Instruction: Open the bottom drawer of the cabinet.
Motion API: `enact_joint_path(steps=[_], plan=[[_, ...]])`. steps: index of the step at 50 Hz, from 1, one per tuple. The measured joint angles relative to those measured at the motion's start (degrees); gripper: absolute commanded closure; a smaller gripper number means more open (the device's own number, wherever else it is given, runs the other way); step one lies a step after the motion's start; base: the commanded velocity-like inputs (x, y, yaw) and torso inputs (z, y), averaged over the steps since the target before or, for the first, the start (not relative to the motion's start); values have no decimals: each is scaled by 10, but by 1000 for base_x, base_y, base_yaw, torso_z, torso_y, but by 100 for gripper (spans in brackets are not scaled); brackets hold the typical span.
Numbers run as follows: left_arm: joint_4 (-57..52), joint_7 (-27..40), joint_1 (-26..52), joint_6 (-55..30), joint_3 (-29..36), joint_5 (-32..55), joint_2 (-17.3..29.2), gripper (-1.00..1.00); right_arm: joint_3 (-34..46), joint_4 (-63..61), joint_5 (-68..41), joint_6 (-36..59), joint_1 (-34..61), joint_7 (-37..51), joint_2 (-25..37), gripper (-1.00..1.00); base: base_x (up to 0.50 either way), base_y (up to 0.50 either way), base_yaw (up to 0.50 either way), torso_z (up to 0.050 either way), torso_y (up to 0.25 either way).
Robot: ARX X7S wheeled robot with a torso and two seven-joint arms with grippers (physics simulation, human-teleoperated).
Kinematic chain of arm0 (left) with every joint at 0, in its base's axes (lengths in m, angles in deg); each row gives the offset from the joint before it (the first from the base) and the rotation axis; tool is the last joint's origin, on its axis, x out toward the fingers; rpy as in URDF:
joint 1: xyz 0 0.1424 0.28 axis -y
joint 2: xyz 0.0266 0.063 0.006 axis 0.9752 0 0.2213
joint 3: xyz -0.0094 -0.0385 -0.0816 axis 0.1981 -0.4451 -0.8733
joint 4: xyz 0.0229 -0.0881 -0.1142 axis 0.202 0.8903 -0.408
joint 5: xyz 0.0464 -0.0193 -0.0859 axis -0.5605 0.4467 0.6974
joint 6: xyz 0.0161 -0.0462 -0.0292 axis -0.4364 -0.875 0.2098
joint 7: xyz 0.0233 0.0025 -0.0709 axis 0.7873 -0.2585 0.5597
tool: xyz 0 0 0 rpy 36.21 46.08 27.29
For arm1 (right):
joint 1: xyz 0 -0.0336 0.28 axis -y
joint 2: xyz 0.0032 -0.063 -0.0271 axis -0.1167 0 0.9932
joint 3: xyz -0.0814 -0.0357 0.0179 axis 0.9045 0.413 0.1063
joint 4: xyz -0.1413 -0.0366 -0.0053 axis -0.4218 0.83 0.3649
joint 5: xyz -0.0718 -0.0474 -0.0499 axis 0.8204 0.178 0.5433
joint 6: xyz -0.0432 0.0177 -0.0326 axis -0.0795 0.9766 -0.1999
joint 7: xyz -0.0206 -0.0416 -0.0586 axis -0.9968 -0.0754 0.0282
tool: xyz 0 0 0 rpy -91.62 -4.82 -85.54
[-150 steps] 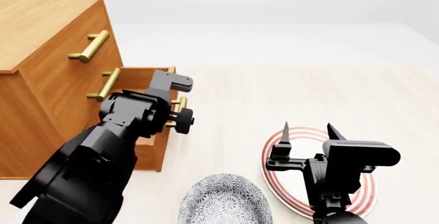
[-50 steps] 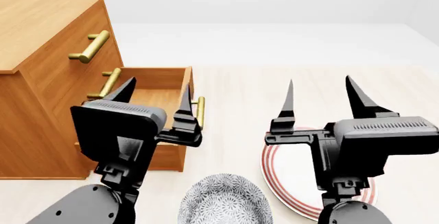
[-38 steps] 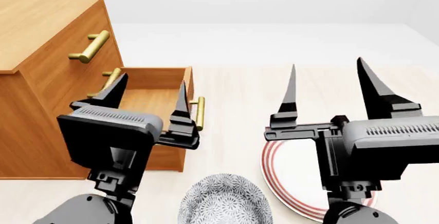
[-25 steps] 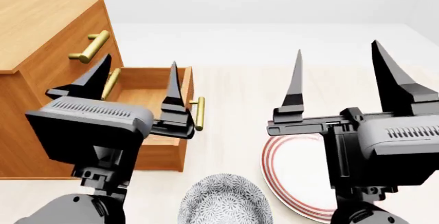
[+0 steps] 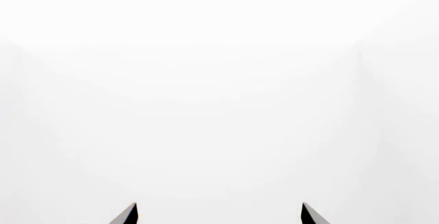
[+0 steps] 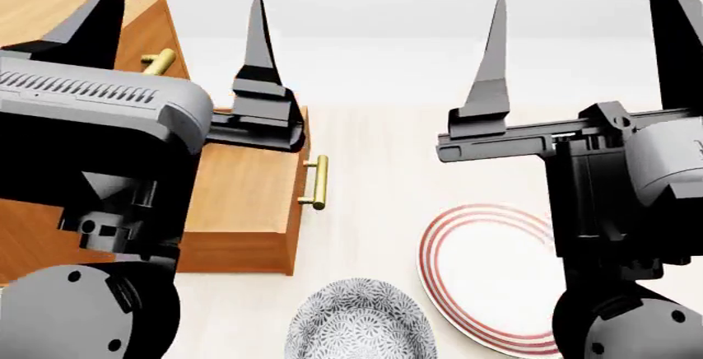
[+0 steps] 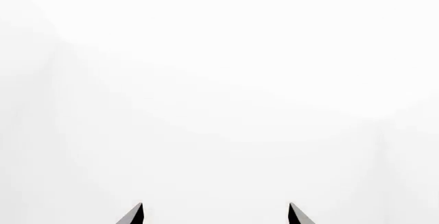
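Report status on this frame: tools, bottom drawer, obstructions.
Left tool open, empty. Right tool open, empty. Bottom drawer pulled out of cabinet. Nothing blocking it.

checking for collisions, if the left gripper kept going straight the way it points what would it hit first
Nothing that shows. The left gripper is open and raised, and its wrist view shows only blank white beyond its fingertips. The bottom drawer lies below it, off that line. Depth is unclear.

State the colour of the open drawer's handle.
Gold; the handle shows best in the head view.
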Motion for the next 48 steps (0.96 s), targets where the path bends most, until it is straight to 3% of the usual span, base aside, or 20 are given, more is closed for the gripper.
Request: enact_joint_path(steps=[23, 48], plan=[[51, -7, 86, -19, -3, 5, -20, -100, -8, 38, -20, 38, 122, -22, -9, -100, 0, 0, 0, 0, 0], [60, -3, 122, -35, -8, 22, -24, -100, -9, 38, -34, 70, 179, -26, -16, -100, 0, 0, 0, 0, 0]])
